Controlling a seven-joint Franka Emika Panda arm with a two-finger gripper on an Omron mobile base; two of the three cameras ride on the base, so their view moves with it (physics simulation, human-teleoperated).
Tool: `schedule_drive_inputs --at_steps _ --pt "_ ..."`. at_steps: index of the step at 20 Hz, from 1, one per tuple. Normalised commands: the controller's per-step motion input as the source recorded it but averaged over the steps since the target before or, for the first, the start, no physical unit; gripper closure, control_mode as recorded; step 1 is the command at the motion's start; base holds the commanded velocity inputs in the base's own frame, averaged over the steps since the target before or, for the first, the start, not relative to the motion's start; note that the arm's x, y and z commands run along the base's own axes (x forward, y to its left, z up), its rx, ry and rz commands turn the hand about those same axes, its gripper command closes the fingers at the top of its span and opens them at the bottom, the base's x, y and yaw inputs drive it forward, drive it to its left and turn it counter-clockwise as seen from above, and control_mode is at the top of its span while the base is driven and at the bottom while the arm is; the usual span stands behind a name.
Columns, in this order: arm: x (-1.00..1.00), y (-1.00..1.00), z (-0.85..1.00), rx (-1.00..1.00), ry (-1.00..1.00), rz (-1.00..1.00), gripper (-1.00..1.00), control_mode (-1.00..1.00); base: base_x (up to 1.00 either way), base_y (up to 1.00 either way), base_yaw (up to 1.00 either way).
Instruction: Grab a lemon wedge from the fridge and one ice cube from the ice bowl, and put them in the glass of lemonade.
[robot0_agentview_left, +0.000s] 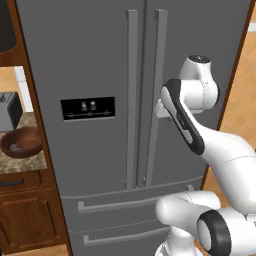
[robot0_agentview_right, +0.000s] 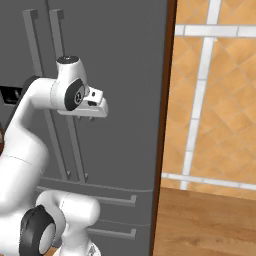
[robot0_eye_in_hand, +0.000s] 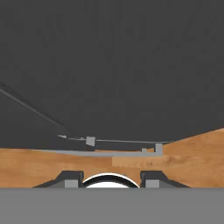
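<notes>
The fridge (robot0_agentview_left: 90, 55) stands straight ahead with both doors shut, a tall grey front (robot0_agentview_right: 130, 65) that also spreads across the hand view (robot0_eye_in_hand: 112, 65). The lemon wedge is hidden behind those doors. My gripper (robot0_agentview_right: 90, 118) hangs just in front of the right door, beside its long vertical handle (robot0_agentview_left: 156, 90), fingers pointing down. In the hand view the gripper (robot0_eye_in_hand: 111, 180) is open, with nothing between its two fingertips (robot0_eye_in_hand: 72, 179). The ice bowl (robot0_agentview_left: 21, 143), dark reddish-brown, sits on the counter to the fridge's left. The glass of lemonade is out of view.
A grey toaster (robot0_agentview_left: 9, 110) stands behind the bowl on the stone counter (robot0_agentview_left: 22, 162), above brown cabinets (robot0_agentview_left: 25, 220). The black dispenser panel (robot0_agentview_left: 88, 108) is on the left door, two drawers below. Right of the fridge are a tiled wall (robot0_agentview_right: 220, 100) and wooden floor (robot0_agentview_right: 205, 220).
</notes>
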Motion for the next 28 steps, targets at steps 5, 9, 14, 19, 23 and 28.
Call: schedule_drive_inputs --at_steps 5,9,14,19,23,28 --pt "-0.56 0.01 0.00 0.00 -0.01 0.05 -1.00 -1.00 0.00 0.00 0.00" --pt "-0.79 0.21 0.01 0.00 -0.08 0.03 -1.00 -1.00 0.00 0.00 0.00" --pt "-0.77 0.23 0.00 0.01 -0.04 -0.05 -1.00 -1.00 0.00 0.00 0.00" --pt "-0.05 0.00 0.00 0.00 0.00 -0.01 -1.00 1.00 -0.10 0.02 0.00" --pt "0.00 0.00 0.00 0.00 0.00 0.00 -1.00 1.00 -0.60 0.26 -0.01" --pt "0.00 0.00 0.00 0.00 0.00 0.00 -1.00 1.00 -0.44 0.22 -0.09"
